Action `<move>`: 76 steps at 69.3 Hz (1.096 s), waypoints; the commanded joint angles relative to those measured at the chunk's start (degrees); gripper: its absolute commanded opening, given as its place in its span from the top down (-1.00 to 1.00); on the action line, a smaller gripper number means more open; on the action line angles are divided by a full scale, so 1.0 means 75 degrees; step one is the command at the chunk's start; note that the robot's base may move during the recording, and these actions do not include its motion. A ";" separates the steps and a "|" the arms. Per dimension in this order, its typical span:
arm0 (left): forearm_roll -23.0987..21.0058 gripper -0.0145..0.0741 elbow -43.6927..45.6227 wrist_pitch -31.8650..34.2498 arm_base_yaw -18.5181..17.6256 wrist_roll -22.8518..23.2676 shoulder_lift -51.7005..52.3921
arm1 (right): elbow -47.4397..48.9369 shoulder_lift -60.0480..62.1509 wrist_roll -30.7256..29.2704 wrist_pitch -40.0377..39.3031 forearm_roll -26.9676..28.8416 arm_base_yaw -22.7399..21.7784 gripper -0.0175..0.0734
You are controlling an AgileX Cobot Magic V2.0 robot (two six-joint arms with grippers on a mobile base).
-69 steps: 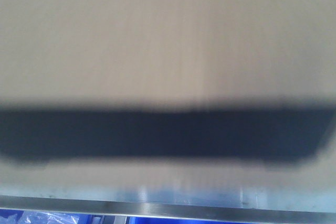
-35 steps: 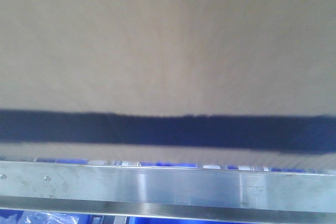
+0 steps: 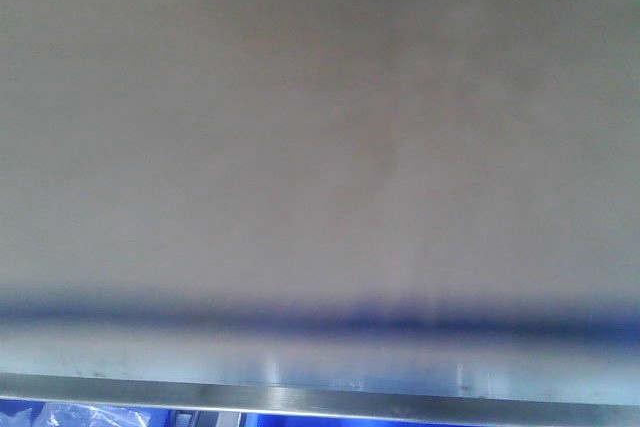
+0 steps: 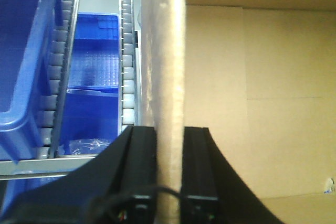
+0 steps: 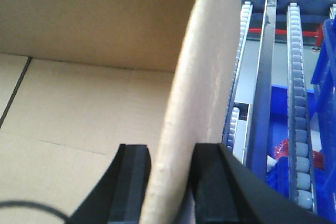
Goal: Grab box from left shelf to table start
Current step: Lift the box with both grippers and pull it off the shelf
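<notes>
– Two end effectors are seen; how are they set?
– The left end effector point(image 4: 169, 135) is clamped on an upright wall of the box point(image 4: 273, 103), one finger inside, one outside. The right end effector point(image 5: 170, 153) is clamped likewise on another wall.
– And the box?
– The front view is filled by it, above the left shelf point(image 3: 300, 395); contact cannot be told.

Blurred tan face of the box point(image 3: 320, 117) above the left shelf point(image 3: 300, 392).
</notes>
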State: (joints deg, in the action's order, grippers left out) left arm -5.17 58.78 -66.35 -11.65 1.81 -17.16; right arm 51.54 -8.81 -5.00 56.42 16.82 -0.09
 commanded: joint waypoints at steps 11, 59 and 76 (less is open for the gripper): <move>0.0341 0.88 0.0522 0.1080 0.0015 -0.0003 -0.0078 | 0.0411 -0.0107 -0.0187 -0.1200 -0.0217 -0.0013 0.49; 0.0245 0.88 0.0504 0.1080 0.0015 -0.0003 -0.0078 | 0.0396 -0.0107 -0.0187 -0.1206 -0.0217 -0.0013 0.49; 0.0245 0.88 0.0504 0.1080 0.0015 -0.0003 -0.0078 | 0.0396 -0.0107 -0.0187 -0.1206 -0.0217 -0.0013 0.49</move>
State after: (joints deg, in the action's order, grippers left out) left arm -4.99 60.48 -67.45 -11.55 1.81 -17.03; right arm 52.77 -8.72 -5.20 56.32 17.20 -0.09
